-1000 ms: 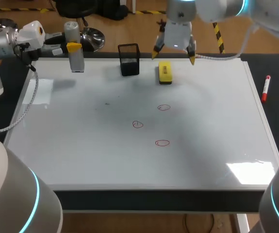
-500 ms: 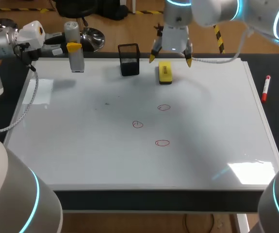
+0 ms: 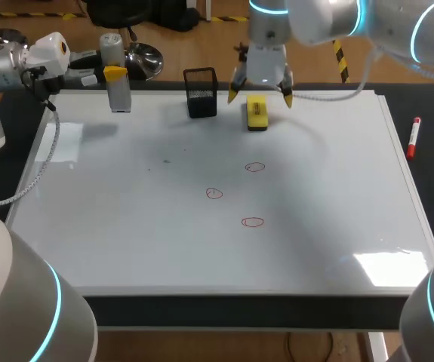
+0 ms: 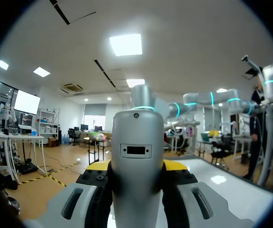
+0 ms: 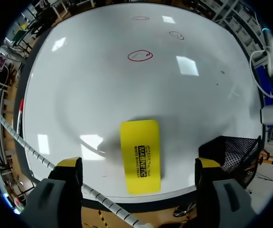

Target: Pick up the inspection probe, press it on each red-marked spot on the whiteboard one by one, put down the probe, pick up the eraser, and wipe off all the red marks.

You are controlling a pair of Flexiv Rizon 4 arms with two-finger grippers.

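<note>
Right claw [image 3: 260, 92] hangs wide open over the yellow eraser [image 3: 256, 113] at the far edge of the whiteboard [image 3: 126, 226]; left claw [image 3: 114, 73] grips the inspection probe [image 4: 136, 142], not yet put down. All 3 red marks [image 3: 253, 222] await wiping.

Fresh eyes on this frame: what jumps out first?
The right gripper, fingers spread wide, hangs over the yellow eraser at the far edge of the whiteboard, beside a black mesh cup. Three red marks sit mid-board, unwiped. At the far left corner the left gripper holds the grey inspection probe upright.
</note>
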